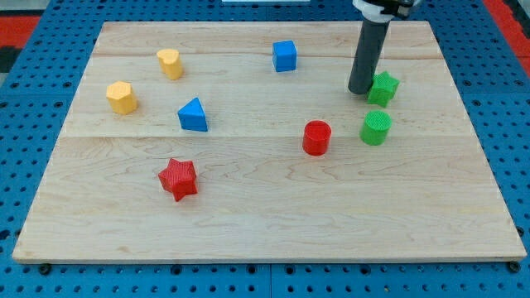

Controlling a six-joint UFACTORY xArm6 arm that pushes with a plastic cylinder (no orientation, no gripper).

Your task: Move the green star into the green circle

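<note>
The green star [383, 88] lies at the view's upper right on the wooden board [265, 223]. The green circle [376, 127], a round green block, sits just below it, a small gap apart. My tip [360, 90] rests on the board right against the star's left side, above and slightly left of the green circle. The dark rod rises from there out of the view's top.
A red round block [316, 137] lies left of the green circle. A blue cube [285, 55] is at top centre, a blue triangle [193, 115] and red star [178, 179] at centre left, two yellow blocks [170, 63] [122, 97] at upper left.
</note>
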